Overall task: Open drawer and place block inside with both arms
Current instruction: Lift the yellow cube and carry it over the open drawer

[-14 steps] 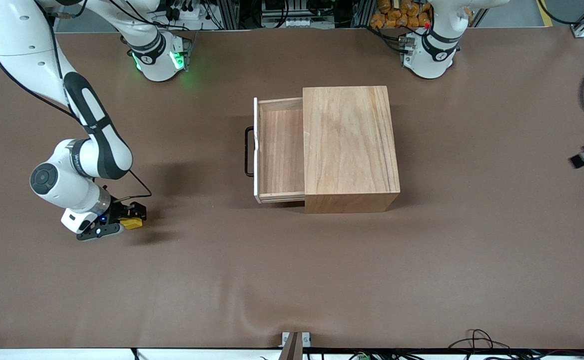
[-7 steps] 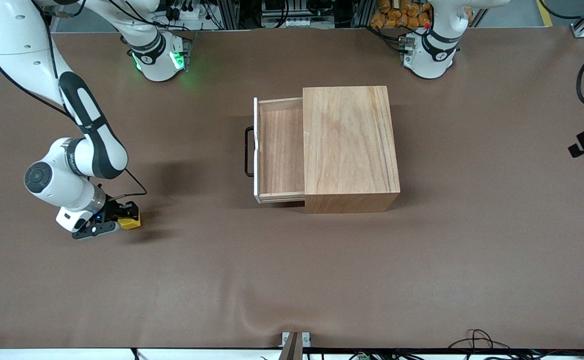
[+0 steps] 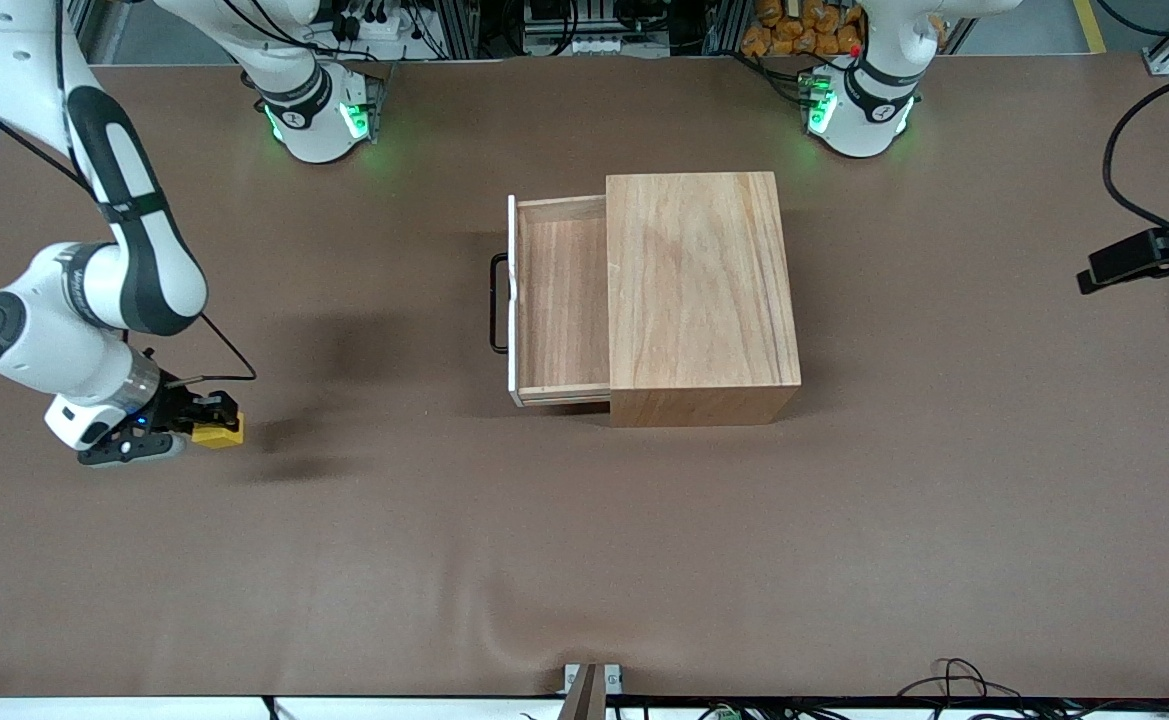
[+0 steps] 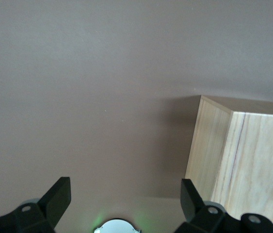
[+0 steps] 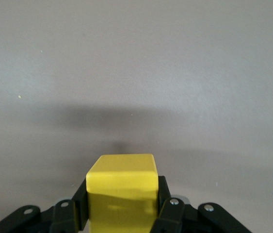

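Note:
The wooden box [image 3: 699, 290] stands mid-table with its drawer [image 3: 559, 300] pulled out toward the right arm's end, empty inside, its black handle [image 3: 497, 303] on the pale front. My right gripper [image 3: 206, 428] is shut on the yellow block [image 3: 221, 432] and holds it a little above the table near the right arm's end. In the right wrist view the block [image 5: 121, 191] sits between the fingers [image 5: 164, 201] of that gripper [image 5: 121, 206]. My left gripper [image 3: 1109, 265] is open and empty at the left arm's end of the table. In the left wrist view it [image 4: 125, 196] faces the box [image 4: 243, 160].
The brown table cover [image 3: 584, 560] has a wrinkle near the front edge. A black cable [image 3: 1129, 170] hangs by the left gripper. Both arm bases [image 3: 316, 115] glow green at the table's back edge.
My right gripper has carried the block toward the right arm's end of the table and lifted it slightly. The left gripper has shifted a little toward the box. The left base light turned green.

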### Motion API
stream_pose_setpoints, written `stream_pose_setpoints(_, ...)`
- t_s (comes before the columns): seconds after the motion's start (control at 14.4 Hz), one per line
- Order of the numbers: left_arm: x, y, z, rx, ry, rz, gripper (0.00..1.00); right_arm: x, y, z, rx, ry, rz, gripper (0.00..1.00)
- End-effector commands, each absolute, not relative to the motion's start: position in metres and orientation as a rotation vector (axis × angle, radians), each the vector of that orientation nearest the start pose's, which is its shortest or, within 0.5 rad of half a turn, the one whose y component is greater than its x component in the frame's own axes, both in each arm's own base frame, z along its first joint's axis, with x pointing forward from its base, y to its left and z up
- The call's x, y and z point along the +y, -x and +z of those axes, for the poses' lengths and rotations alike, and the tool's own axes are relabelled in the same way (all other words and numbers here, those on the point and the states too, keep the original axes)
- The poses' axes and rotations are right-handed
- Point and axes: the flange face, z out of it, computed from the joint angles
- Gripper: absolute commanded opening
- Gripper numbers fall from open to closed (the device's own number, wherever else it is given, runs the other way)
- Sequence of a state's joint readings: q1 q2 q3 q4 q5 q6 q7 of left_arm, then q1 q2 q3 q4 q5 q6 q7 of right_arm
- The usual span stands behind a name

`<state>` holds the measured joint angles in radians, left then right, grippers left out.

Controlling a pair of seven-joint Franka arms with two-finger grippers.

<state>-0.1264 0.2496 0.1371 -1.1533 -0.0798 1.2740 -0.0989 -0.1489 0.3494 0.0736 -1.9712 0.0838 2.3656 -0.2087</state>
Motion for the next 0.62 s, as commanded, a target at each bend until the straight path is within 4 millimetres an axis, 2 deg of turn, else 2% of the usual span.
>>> stream_pose_setpoints(0.0, -0.03, -0.557, 0.654, -0.058, 3.173, 0.159, 1.0, 0.0, -0.603, 0.336, 0.044, 3.044, -0.034, 0.16)
stream_pose_setpoints(0.21, -0.031, -0.513, 0.643, -0.034, 3.163, 0.054, 1.0, 0.096, -0.585, 0.362, 0.113, 3.049, 0.058, 0.16)
stream_pose_setpoints(0.28, -0.032, -0.499, 0.643, -0.025, 3.16, 0.046, 1.0, 0.124, -0.579, 0.368, 0.186, 3.047, 0.061, 0.16)
stream_pose_setpoints(0.35, -0.039, -0.489, 0.644, 0.003, 3.14, 0.041, 1.0, 0.152, -0.574, 0.372, 0.276, 3.042, 0.063, 0.16)
stream_pose_setpoints(0.55, -0.035, -0.475, 0.659, 0.012, 3.114, 0.009, 1.0, 0.227, -0.555, 0.385, 0.506, 3.015, 0.073, 0.16)
